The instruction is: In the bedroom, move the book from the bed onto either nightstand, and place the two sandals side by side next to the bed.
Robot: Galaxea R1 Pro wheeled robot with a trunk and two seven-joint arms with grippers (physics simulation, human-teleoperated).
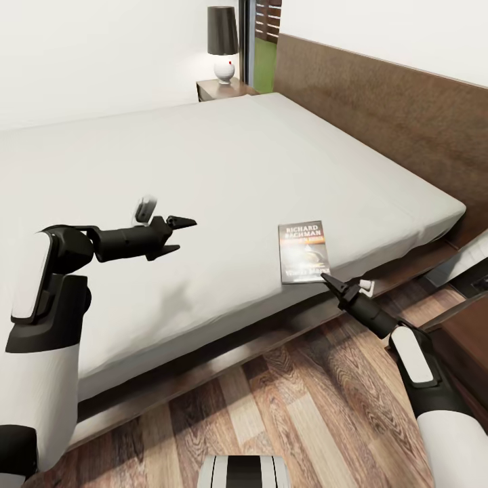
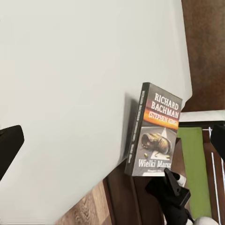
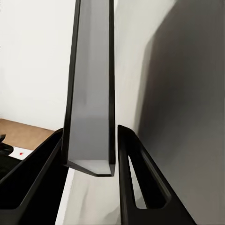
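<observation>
The book (image 1: 303, 251) is tilted up near the front edge of the bed (image 1: 203, 156), dark cover up with white "RICHARD BACHMAN" lettering. My right gripper (image 1: 328, 277) is at the book's near right corner. In the right wrist view the book's edge (image 3: 91, 93) sits between the two fingers (image 3: 133, 178), which touch both of its faces. My left gripper (image 1: 177, 235) hovers open over bare mattress, left of the book (image 2: 154, 133), with nothing in it. A nightstand (image 1: 211, 88) stands at the bed's far corner. The blue sandals are out of view.
A dark-shaded lamp (image 1: 223, 41) with a white base stands on the far nightstand. The tall brown headboard (image 1: 379, 108) runs along the right. Another dark wooden cabinet top (image 1: 468, 339) sits at my right beside the bed frame. Wood-plank floor (image 1: 305, 407) lies below me.
</observation>
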